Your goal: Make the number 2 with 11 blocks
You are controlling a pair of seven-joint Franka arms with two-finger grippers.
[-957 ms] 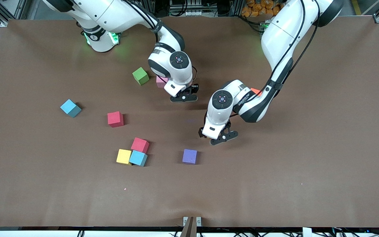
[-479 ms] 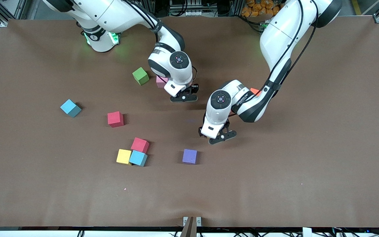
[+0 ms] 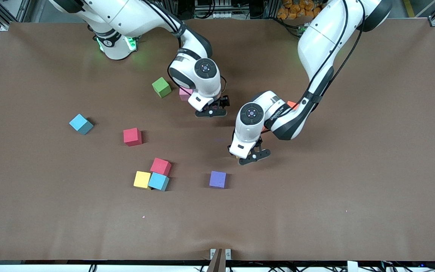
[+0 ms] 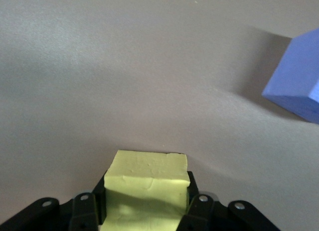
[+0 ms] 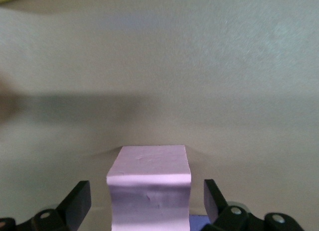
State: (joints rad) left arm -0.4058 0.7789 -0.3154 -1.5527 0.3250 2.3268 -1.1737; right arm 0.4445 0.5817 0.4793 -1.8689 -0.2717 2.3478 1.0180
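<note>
Yellow foam cube (image 4: 147,183) clamped in left pincer (image 4: 147,211) near purple foam cube (image 3: 217,179). Right pincer (image 5: 148,203) spread wide, straddling pink foam cube (image 5: 149,183) on brown worktop (image 3: 353,170), fingers (image 5: 77,201) clear.

Left gripper (image 4: 145,211) has clamped on the yellow cube (image 4: 147,183) and shifted slightly toward the robots' edge of the table. Right gripper (image 5: 148,203) has released: its fingers (image 5: 77,200) now stand clear of the pink cube (image 5: 149,183).

yellow cube (image 4: 148,181), pink cube (image 5: 149,183), purple cube (image 3: 218,179), brown table (image 3: 353,170).
</note>
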